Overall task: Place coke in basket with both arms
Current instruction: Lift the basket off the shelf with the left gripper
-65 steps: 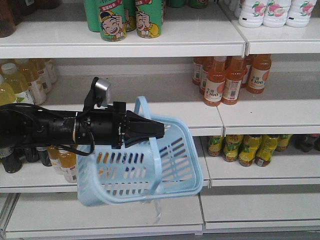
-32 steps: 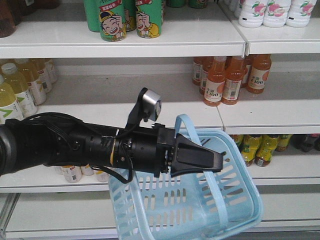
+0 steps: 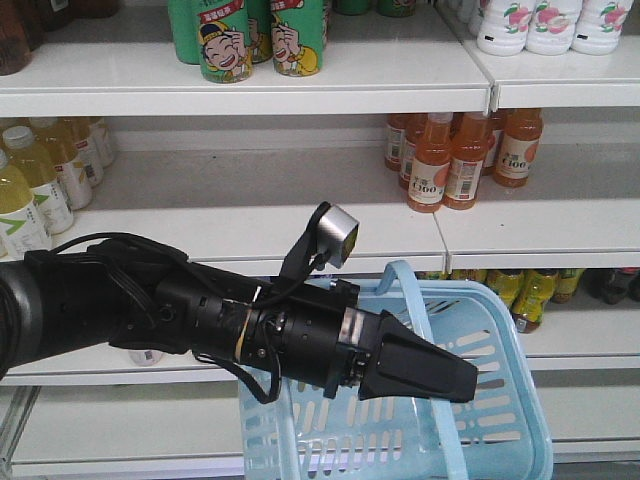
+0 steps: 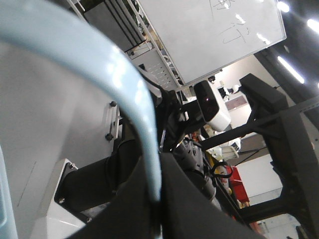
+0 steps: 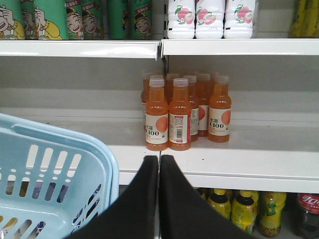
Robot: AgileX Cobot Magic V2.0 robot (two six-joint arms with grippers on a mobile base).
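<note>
Right gripper: I read both black fingers as pressed together along their length, with nothing between them. It is level with the front edge of the shelf carrying the orange bottles and points at them.

Left gripper: the jaws are clamped on the basket handle. The left wrist view shows the pale blue strap running down into the jaws. The basket hangs from this hold in front of the shelving, mouth upward. In the right wrist view it sits at the left, just beside the right gripper.

The coke: I take it to be the container with the red label on the shelf below the orange bottles, at the far right edge of the right wrist view. It stands beyond the yellow-green bottles. It is cut off by the frame, so I cannot confirm the logo. It appears upright, with its long axis vertical.

Governing relation: the coke lies below and well to the right of the right gripper, on the far side from the basket. The right arm is the free one and, in my judgement, the nearer. It must open, drop one shelf level and travel right.
</note>
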